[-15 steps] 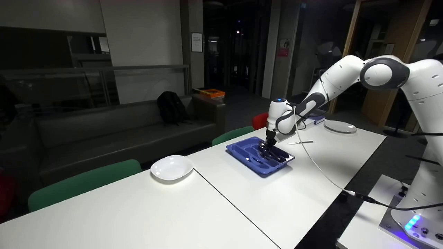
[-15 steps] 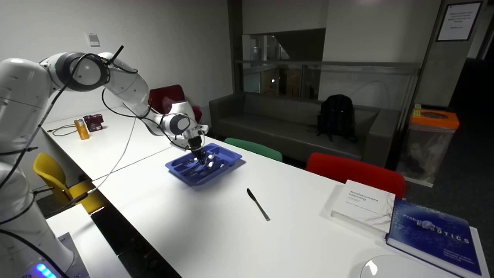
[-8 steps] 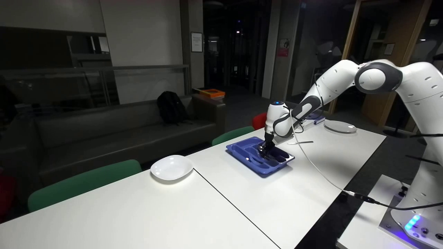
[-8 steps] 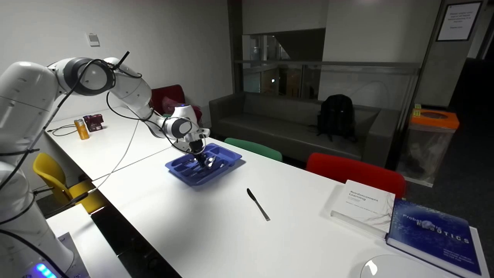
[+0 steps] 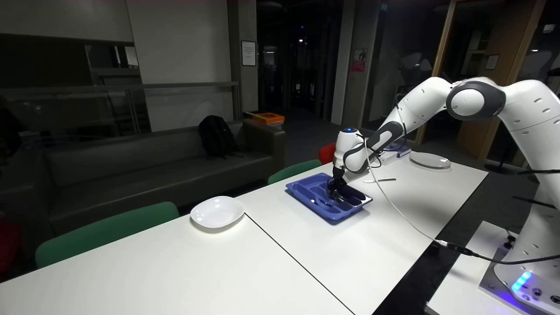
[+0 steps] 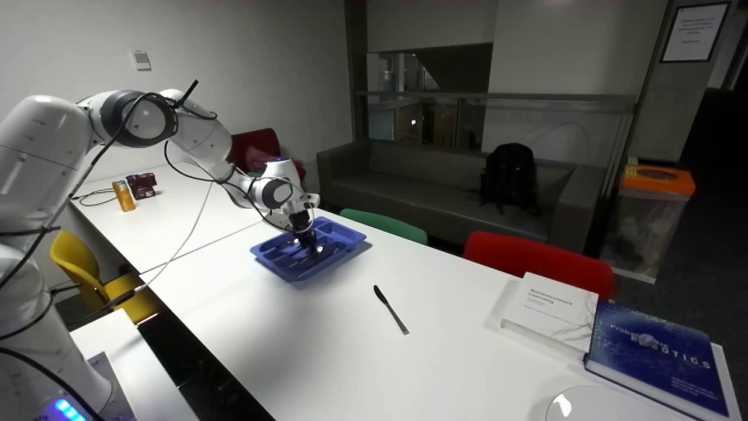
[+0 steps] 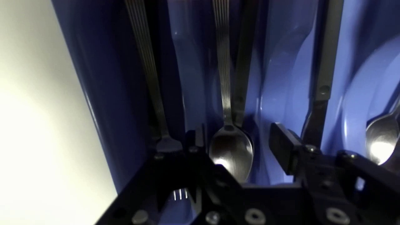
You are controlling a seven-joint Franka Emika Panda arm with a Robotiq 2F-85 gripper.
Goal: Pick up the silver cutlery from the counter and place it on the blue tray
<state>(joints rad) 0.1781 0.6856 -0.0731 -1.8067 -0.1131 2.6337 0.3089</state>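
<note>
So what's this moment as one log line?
black gripper: open at rectangular blue tray; ribbed silver spoon: in tray; thin silver knife: on white counter

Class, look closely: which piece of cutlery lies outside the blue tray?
The single knife lying directly on the white counter; the other cutlery in view lies inside the blue tray.

both exterior views: background mostly dim, counter [image 5: 210, 262] bright | wrist view: counter blown out at left edge, blue tray [image 7: 109, 78] deep-shadowed left of centre, glare on spoon [image 7: 382, 139] far right
</note>
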